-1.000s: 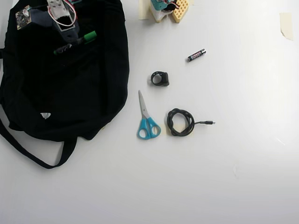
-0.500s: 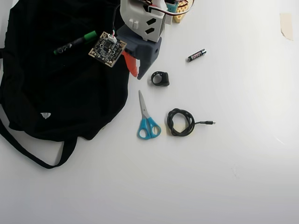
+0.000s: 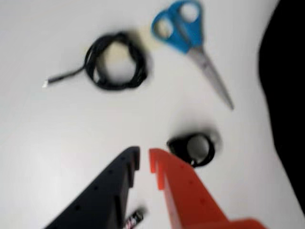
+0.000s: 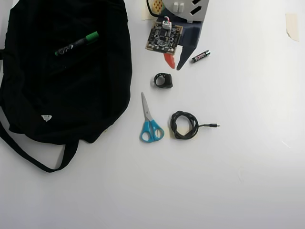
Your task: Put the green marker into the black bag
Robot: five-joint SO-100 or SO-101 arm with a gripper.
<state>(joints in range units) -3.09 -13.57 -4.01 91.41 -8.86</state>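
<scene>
The green marker lies on top of the black bag near the bag's upper part in the overhead view, with its green cap pointing right. It is free of my gripper. My gripper hangs over the white table to the right of the bag, between the bag and a small battery. Its red and dark fingers are almost together, with only a thin slit and nothing between them. In the wrist view the gripper points at bare table, and the bag fills the right edge. The marker is out of the wrist view.
An AAA battery lies just right of the fingertips and shows low in the wrist view. A small black ring-shaped part, blue scissors and a coiled black cable lie below it. The arm's base is at the top.
The arm swung right, from over the bag to above the table beside the battery. The marker, under the gripper one second ago, now lies alone on the bag.
</scene>
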